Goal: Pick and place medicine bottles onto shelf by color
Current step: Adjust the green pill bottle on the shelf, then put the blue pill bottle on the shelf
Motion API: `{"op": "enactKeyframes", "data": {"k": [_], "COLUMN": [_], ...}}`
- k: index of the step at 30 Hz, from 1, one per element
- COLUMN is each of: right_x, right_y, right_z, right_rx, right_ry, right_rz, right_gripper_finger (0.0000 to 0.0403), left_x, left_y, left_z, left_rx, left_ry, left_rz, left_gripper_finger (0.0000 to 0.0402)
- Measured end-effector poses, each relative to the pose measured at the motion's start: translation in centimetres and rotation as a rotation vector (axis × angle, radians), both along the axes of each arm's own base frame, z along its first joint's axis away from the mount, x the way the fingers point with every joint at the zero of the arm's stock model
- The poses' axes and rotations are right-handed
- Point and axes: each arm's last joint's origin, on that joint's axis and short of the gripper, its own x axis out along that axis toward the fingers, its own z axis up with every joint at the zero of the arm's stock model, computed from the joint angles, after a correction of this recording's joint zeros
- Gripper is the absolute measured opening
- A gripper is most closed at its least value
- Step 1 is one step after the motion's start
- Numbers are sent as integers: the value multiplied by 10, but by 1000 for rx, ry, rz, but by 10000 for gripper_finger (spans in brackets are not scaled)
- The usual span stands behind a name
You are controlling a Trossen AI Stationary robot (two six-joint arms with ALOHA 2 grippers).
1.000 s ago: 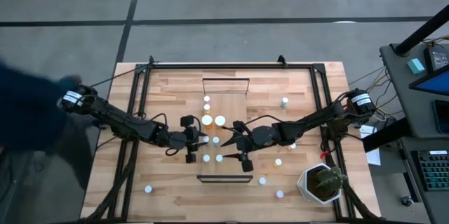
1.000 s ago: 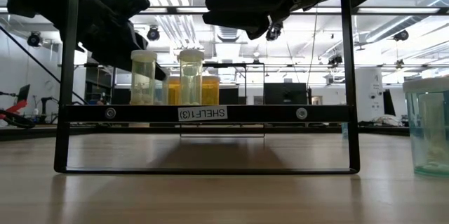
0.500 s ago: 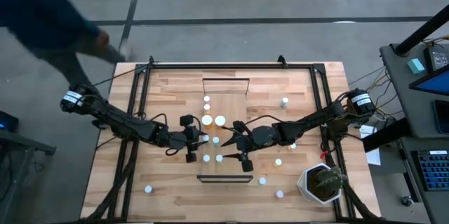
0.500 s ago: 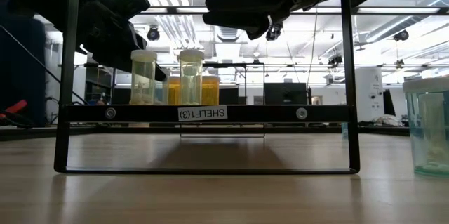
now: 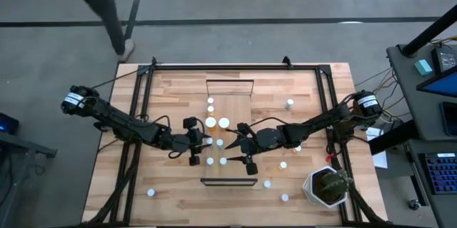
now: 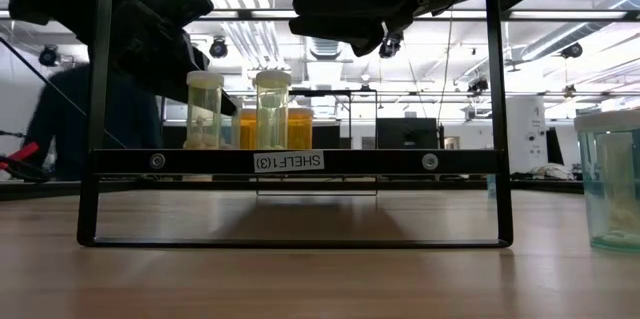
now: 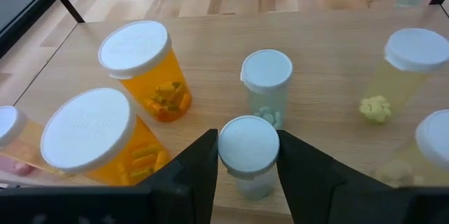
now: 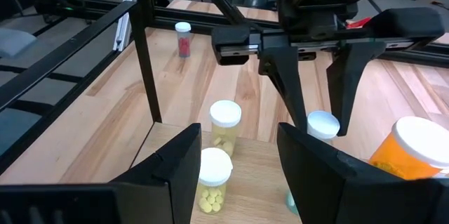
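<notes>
Left claw (image 7: 247, 155) around round white-capped bottle (image 7: 249, 155)

Both arms reach inward, pincers facing each other

The left pincer (image 5: 208, 142) is partly open around a small white-capped bottle (image 7: 248, 155) between its fingers (image 7: 198, 168). The right pincer (image 5: 230, 144), close opposite, has its fingers (image 8: 181, 161) parted, holding nothing.

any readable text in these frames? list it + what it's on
"SHELF(3)": white label on the shelf's dark front rail, low view; it reads upside down.
Bottle caps in the left wrist view: faint embossing, unreadable.
Screens and keyboard beside the table: too small to read.
Nothing else legible.
</notes>
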Motion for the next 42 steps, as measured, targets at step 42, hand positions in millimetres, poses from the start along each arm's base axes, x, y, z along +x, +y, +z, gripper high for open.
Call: {"op": "enactKeyframes", "data": {"k": [42], "right_x": [-99], "right_y": [-138], "right_z": [111], "right_rx": [439], "right_ry": [937], "right_rz": [-1162], "right_gripper_finger": [154], "left_x": [-67], "left_y": [20], "left_z": [96], "left_rx": [259], "left_ry": [-350], "left_rz": [-210], "left_gripper_finger": [240]}}
